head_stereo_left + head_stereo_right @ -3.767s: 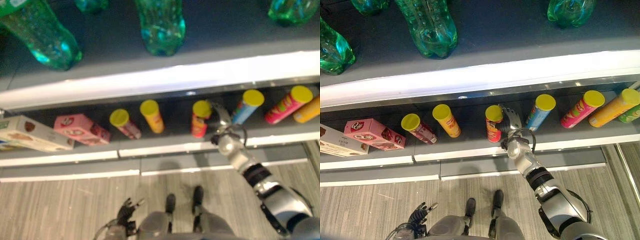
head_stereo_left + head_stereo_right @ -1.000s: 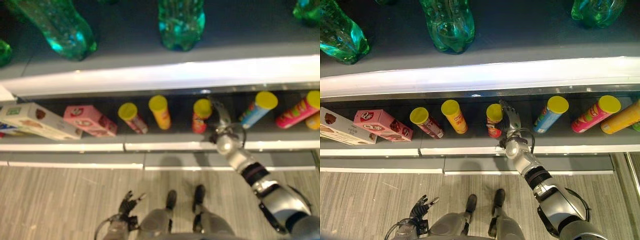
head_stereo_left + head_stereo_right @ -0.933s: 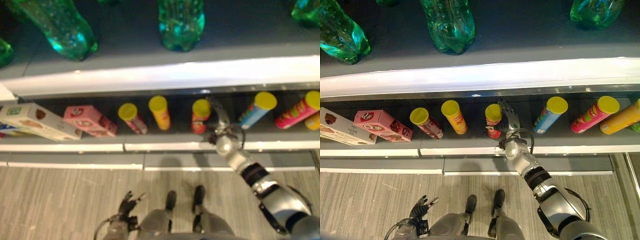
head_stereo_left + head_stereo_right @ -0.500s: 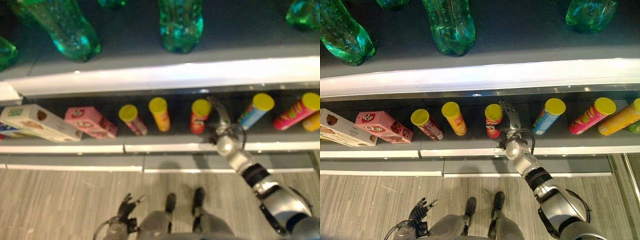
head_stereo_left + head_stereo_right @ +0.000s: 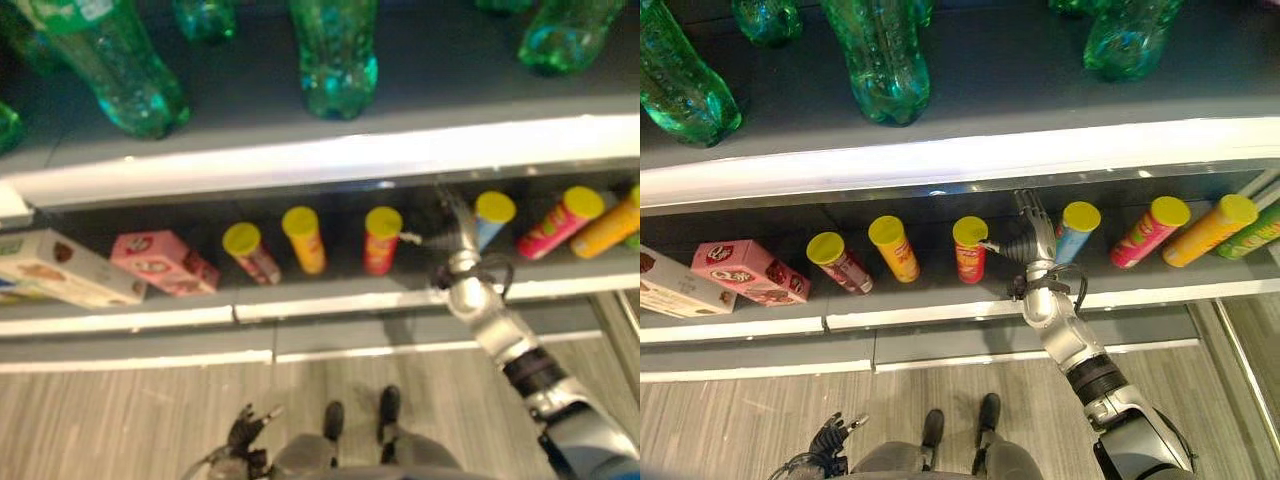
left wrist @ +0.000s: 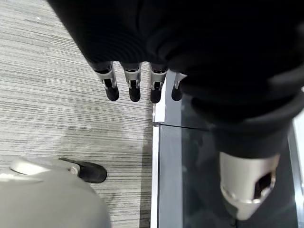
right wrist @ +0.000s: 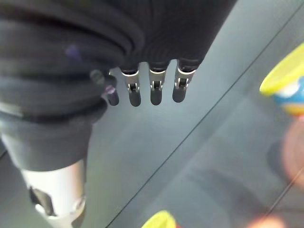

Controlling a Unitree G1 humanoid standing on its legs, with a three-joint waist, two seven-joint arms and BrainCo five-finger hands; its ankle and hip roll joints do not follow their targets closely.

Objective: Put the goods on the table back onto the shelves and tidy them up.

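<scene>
Standing upright on lower grey shelf [image 5: 940,297], red cylindrical can with yellow lid [image 5: 969,250] just left of right hand [image 5: 1035,238]; fingers straight, wide, holding nothing, thumb tip at lid. Left hand [image 5: 828,437] far below, relaxed.

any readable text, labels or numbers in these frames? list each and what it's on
None can be read out.
Chip cans on the lower shelf, for example the red can beside the right hand: printing present, too small and blurred.
Pink box and pale box: printed panels, not legible.
Green bottles on the upper shelf: one label at the frame edge, blurred.
</scene>
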